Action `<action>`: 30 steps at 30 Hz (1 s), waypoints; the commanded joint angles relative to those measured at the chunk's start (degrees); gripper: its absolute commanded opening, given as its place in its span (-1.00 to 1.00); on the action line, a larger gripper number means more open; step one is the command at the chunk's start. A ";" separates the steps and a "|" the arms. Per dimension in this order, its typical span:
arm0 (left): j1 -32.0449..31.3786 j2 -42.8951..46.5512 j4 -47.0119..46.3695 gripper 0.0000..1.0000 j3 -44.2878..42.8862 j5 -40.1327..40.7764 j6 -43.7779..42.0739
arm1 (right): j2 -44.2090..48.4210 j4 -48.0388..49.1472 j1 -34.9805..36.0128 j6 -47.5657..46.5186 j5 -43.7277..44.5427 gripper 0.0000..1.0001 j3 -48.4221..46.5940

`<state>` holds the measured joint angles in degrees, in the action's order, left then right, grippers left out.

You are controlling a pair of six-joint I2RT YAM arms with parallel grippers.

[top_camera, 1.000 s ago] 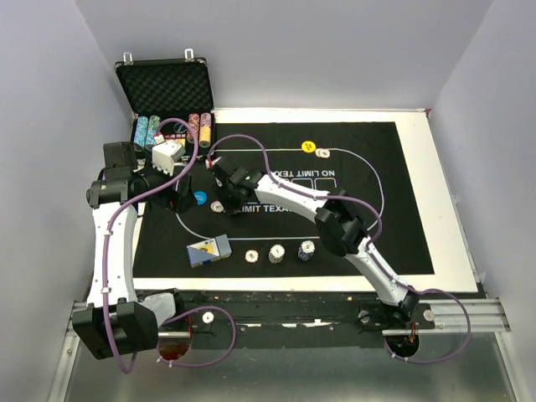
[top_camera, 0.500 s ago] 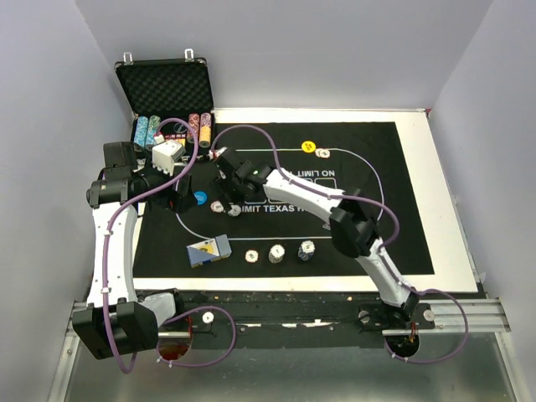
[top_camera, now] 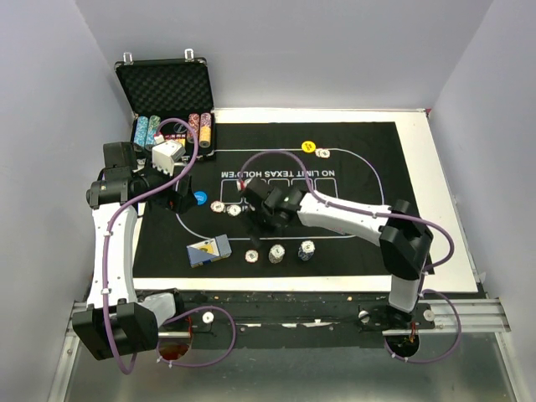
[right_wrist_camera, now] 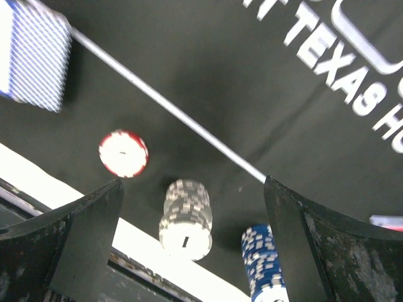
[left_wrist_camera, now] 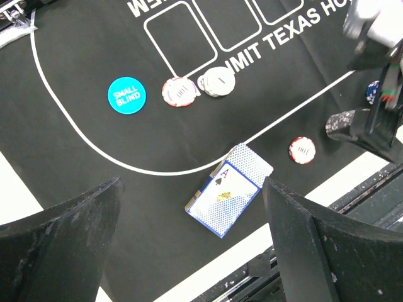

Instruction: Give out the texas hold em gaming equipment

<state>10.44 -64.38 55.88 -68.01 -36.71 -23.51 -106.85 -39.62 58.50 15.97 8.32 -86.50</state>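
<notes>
My left gripper (top_camera: 180, 199) hangs open over the mat's left end; in its wrist view the left gripper (left_wrist_camera: 192, 189) frames the blue-backed card deck (left_wrist_camera: 229, 198) far below. Beyond lie the blue button (left_wrist_camera: 124, 95), a red-edged chip (left_wrist_camera: 179, 92) and a pale chip stack (left_wrist_camera: 216, 81). My right gripper (top_camera: 261, 219) is open and empty above the mat's middle. The right gripper (right_wrist_camera: 192, 182) looks down on a red chip (right_wrist_camera: 123, 153), a grey chip stack (right_wrist_camera: 186, 217) and a blue chip stack (right_wrist_camera: 264, 264). A yellow button (top_camera: 308, 146) lies at the far side.
The open black case (top_camera: 163, 88) stands at the back left with rows of chip stacks (top_camera: 172, 130) in it. The black printed mat (top_camera: 368, 209) covers most of the white table. Grey walls close in on both sides.
My right gripper opened, left a pale chip stack beside the red-edged chip and drew back right and toward the near edge. The left arm has not moved.
</notes>
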 commanded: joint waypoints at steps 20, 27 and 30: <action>0.37 1.01 0.64 0.98 -0.20 -0.56 -0.40 | 2.78 0.86 4.61 6.09 2.14 0.57 12.05; 0.37 0.66 0.46 0.98 -0.02 -0.56 -0.22 | 4.10 1.03 4.52 6.97 2.93 0.16 12.14; 0.46 0.75 0.28 0.98 0.16 -0.64 -0.31 | 4.37 1.12 4.52 7.15 3.02 0.07 12.41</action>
<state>10.44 -64.18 55.92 -68.01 -36.69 -23.53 -104.73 -39.48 62.59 22.09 9.69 -75.07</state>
